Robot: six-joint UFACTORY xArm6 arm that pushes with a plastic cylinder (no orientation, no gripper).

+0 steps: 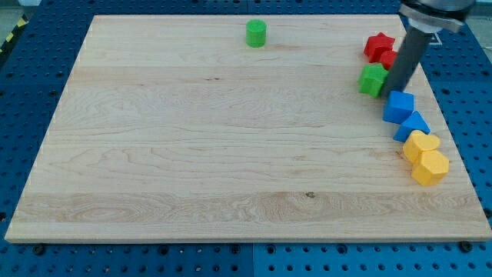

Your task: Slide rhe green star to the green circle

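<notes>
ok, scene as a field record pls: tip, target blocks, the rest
tip: my tip touches the green star's right side, just above the blue cube
green star: near the board's right edge, below the red star
green circle: near the top edge, middle, far left of the green star, alone
red star: top right; a second red block partly hidden behind the rod
blue cube: with blue block below it
yellow blocks: two, and, lower right
board: wooden
</notes>
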